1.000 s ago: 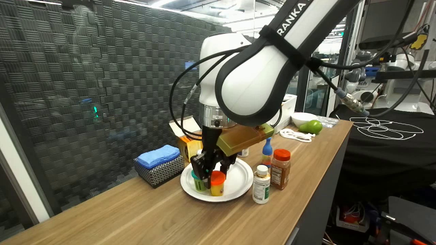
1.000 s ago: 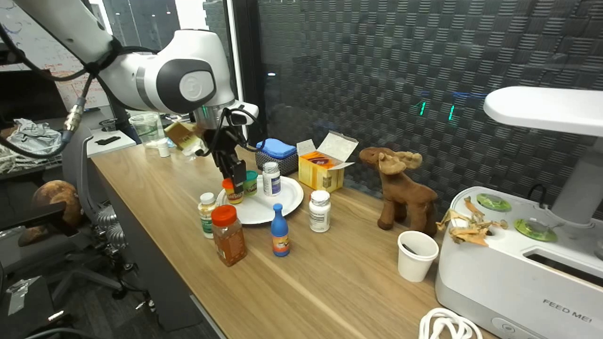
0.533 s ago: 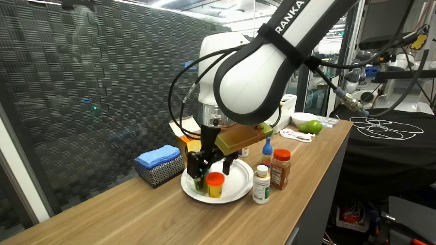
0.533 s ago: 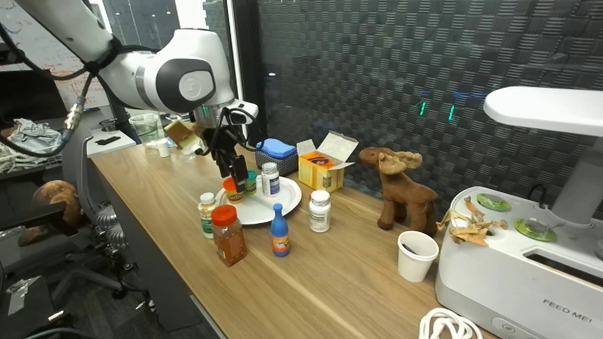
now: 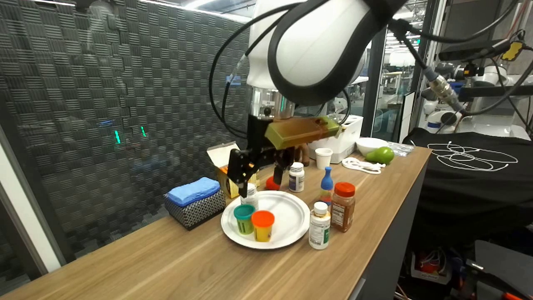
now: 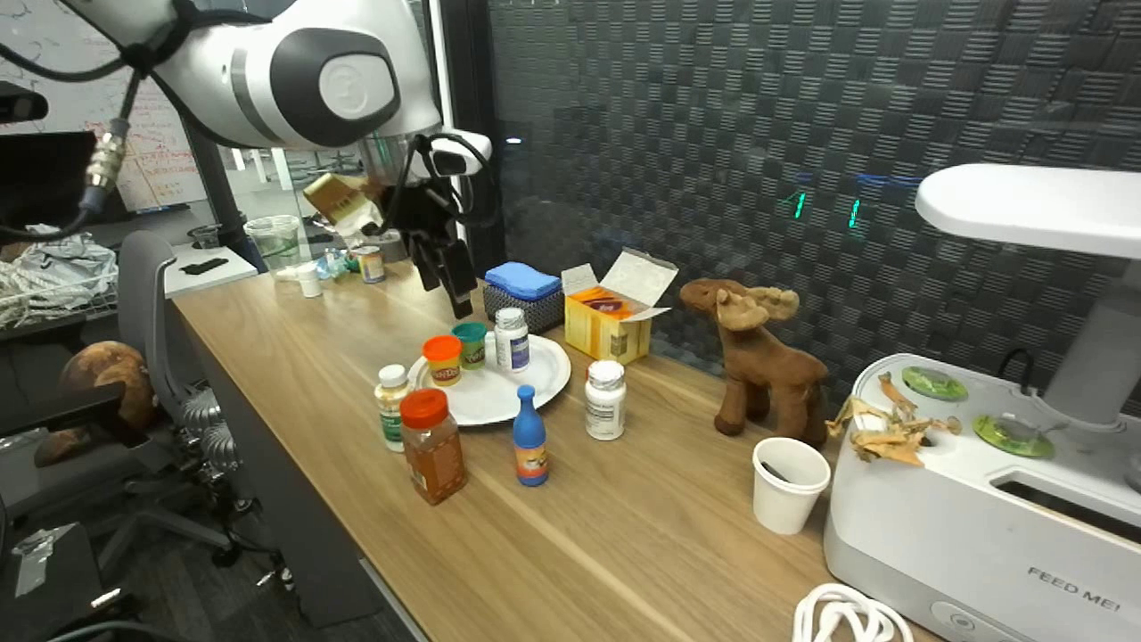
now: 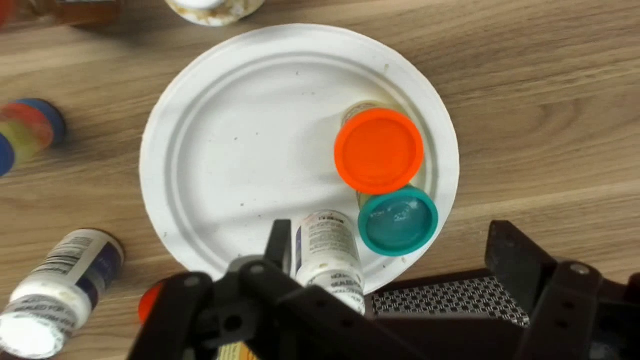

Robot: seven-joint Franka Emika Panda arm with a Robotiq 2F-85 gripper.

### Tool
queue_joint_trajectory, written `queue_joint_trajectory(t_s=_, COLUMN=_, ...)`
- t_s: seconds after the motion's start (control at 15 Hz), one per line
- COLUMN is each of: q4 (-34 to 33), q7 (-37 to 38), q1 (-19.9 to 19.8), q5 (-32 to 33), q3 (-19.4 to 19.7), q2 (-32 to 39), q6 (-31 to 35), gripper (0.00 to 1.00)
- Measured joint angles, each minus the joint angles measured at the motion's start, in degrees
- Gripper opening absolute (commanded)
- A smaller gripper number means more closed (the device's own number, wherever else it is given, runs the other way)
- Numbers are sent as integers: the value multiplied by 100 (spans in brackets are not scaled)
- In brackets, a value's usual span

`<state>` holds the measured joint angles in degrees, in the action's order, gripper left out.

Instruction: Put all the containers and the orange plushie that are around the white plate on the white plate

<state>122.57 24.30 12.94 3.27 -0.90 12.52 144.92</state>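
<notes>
The white plate (image 7: pixel 250 150) lies open from orange-lidded tub (image 7: pixel 379 150) to opposite rim.

Ceiling strip lights (image 5: pixel 233 17) glare along the top of an exterior view, and green glints (image 6: pixel 853 214) mark the dark glass wall (image 6: pixel 606 160). Even light covers the wooden counter (image 5: pixel 158 266); the carpet (image 6: pixel 192 584) below is dim. In the wrist view, soft shadows touch the white plate (image 7: pixel 235 160), the teal lid (image 7: pixel 398 221) shines, one pill bottle's cap (image 7: pixel 30 330) washes out, and the blue bottle (image 7: pixel 31 129) and spice jar (image 7: pixel 87 11) blur toward the left.
</notes>
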Motion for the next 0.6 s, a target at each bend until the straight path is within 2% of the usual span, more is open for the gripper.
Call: queue_joint_trajectory(t_s=0.6, q4=340, q7=46, q1=-609, q5=-133, q3=49, q2=-939, q6=-860, gripper=100)
